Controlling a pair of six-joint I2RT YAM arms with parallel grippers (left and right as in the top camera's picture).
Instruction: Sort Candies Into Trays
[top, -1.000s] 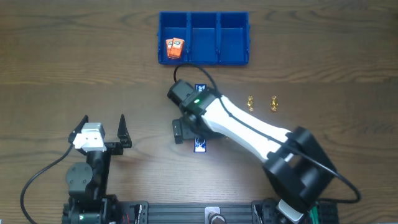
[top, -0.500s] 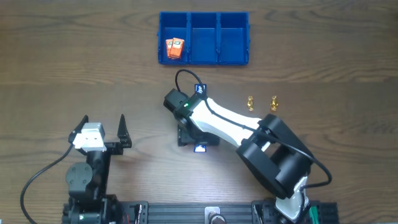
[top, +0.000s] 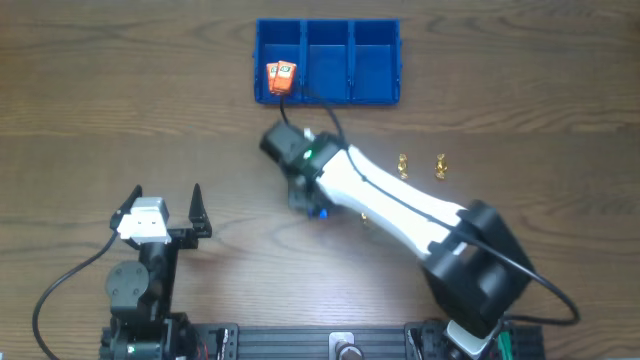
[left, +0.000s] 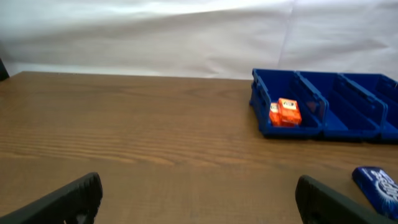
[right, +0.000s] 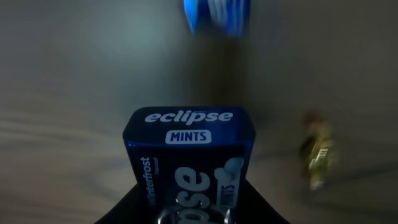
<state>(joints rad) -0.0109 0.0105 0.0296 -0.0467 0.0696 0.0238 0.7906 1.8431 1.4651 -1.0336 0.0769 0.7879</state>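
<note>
A brown wood-grain tabletop (top: 100, 100) lies under even light, a creased white backdrop (left: 155, 31) rising along its far edge.

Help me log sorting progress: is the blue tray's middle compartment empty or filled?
Empty: the blue tray's middle compartment shows only bare blue floor in the top view; the orange candies lie in its left compartment.

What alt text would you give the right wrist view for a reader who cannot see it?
A blue mint tin sits gripped in the right tool, close to the camera, with the wooden table behind it. Farther off on the table lie a blurred blue pack and a gold-wrapped candy.
</note>
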